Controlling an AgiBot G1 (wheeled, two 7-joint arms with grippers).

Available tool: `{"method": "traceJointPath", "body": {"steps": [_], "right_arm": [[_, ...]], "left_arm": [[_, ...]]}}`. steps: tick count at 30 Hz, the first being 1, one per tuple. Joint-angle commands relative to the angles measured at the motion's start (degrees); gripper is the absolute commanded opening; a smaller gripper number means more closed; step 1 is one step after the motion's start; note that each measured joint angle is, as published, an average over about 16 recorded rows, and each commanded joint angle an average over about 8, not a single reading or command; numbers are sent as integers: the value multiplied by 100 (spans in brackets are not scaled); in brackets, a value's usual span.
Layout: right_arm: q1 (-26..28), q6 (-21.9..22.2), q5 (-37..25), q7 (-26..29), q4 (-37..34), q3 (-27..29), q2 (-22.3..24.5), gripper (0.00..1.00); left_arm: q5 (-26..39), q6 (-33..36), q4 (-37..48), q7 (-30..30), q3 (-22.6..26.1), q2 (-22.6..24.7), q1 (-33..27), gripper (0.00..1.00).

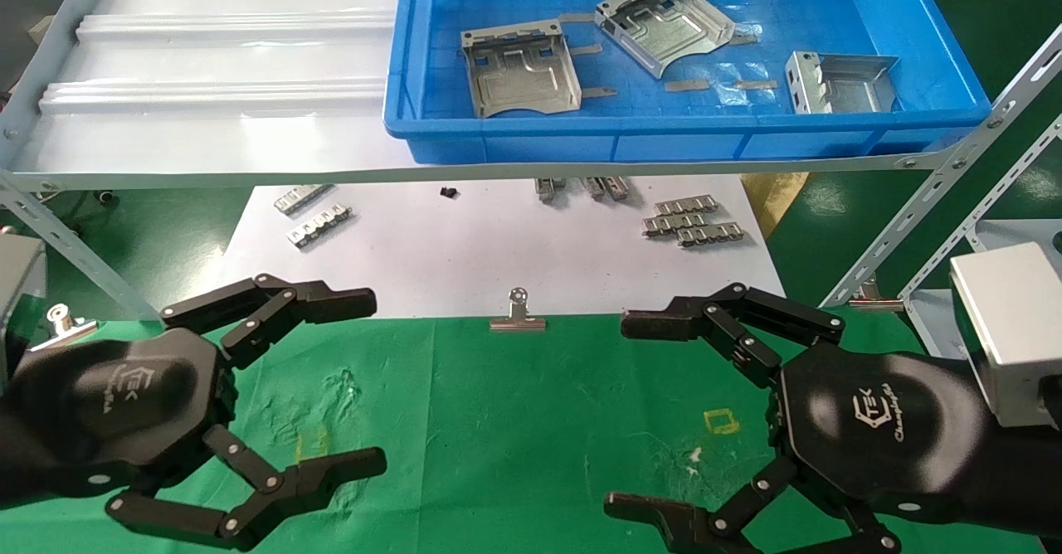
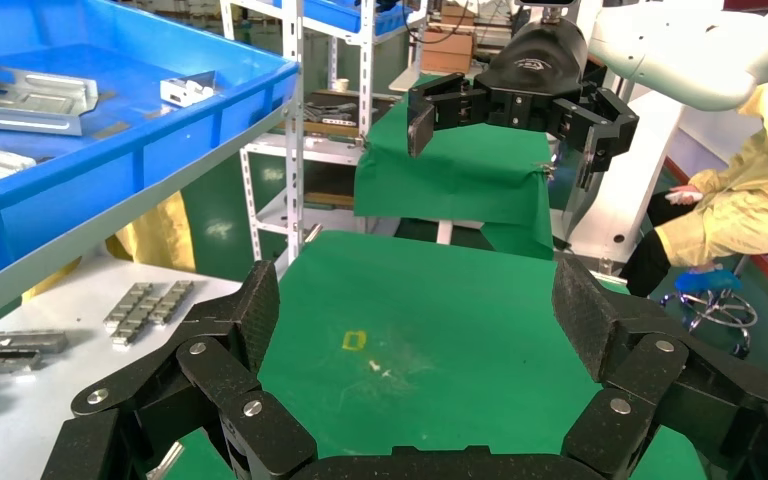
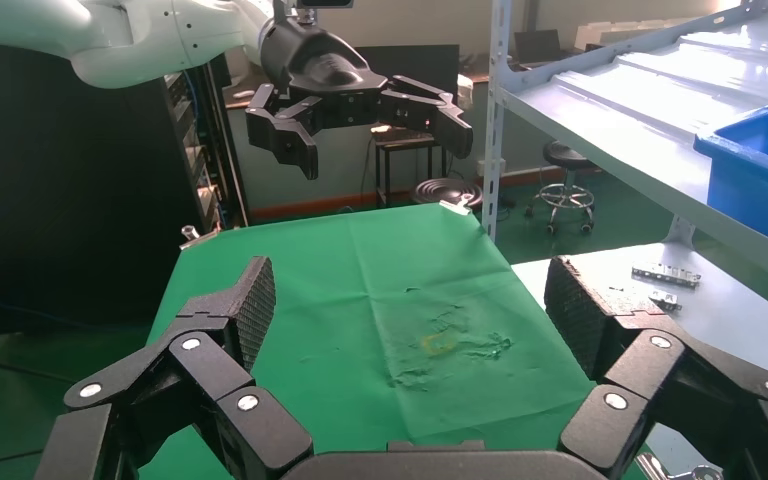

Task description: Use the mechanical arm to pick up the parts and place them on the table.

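Note:
Three silvery stamped parts lie in a blue bin (image 1: pixel 954 65) on the shelf: one left (image 1: pixel 521 69), one at the middle back (image 1: pixel 664 21), one right (image 1: pixel 840 83). All three also show in the left wrist view (image 2: pixel 25 95). My left gripper (image 1: pixel 369 381) hovers open and empty over the left of the green-clothed table (image 1: pixel 514 421); its wrist view shows only cloth between the fingers (image 2: pixel 422 310). My right gripper (image 1: pixel 624 413) hovers open and empty over the right side, near the yellow square mark (image 1: pixel 720 421). Its wrist view (image 3: pixel 410 300) shows bare cloth too.
The ribbed white shelf (image 1: pixel 224 48) carries the bin, above a white sheet (image 1: pixel 498 247) with small toothed strips (image 1: pixel 689 222). A silver binder clip (image 1: pixel 518 315) sits at the cloth's far edge. Slanted shelf struts (image 1: pixel 929 206) stand right. A person in yellow (image 2: pixel 750 210) sits beyond.

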Motion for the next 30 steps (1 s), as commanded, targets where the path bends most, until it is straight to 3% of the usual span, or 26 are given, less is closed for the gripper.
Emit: {"method": "traceJointPath", "body": {"steps": [1,15,16,23,24,30], "right_arm": [[0,0,0,0,0,0,0,100],[0,0,0,0,0,0,0,100],[0,0,0,0,0,0,0,100],[0,0,0,0,0,0,0,100],[0,0,0,0,0,0,0,100],[0,0,0,0,0,0,0,100]], "left_arm": [[0,0,0,0,0,0,0,100],[0,0,0,0,0,0,0,100],[0,0,0,0,0,0,0,96],[0,0,0,0,0,0,0,9],[0,0,0,0,0,0,0,0],[0,0,0,0,0,0,0,0]]}}
